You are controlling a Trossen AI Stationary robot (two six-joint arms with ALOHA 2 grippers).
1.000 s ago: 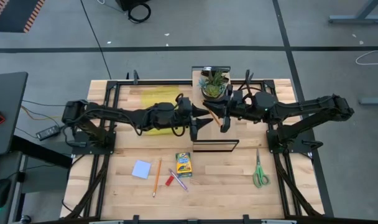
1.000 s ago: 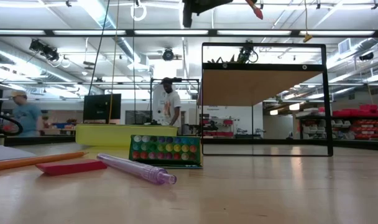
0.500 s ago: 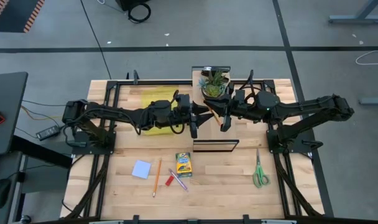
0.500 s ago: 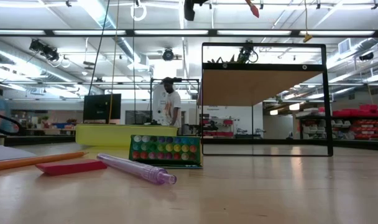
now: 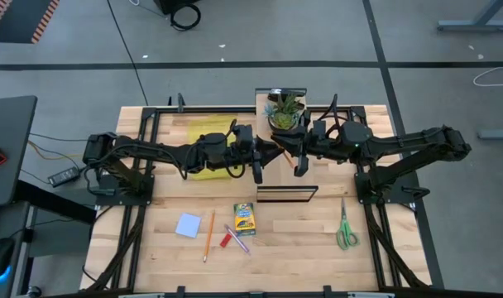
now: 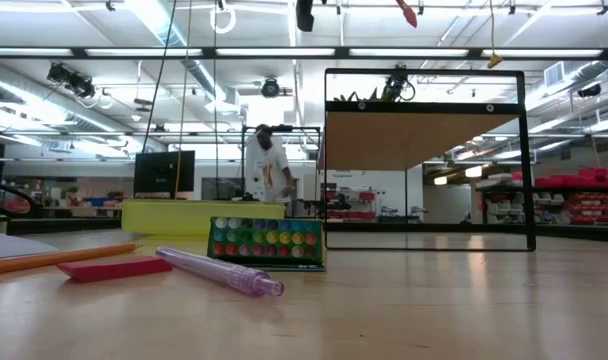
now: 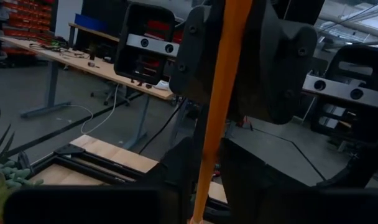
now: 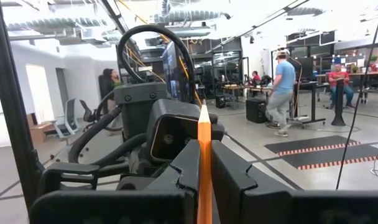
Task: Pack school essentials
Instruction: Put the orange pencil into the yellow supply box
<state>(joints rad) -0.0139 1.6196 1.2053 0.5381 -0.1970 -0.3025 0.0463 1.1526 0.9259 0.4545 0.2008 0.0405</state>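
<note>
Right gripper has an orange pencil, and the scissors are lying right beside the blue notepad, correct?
Not quite. The right gripper does hold an orange pencil, but the high view shows the scissors far from the blue notepad, alone on the table's right side near the right arm's base.

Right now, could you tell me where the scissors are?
In the high view, the scissors lie flat on the table's right side, alone near the front, right of the black-edged board.
</note>
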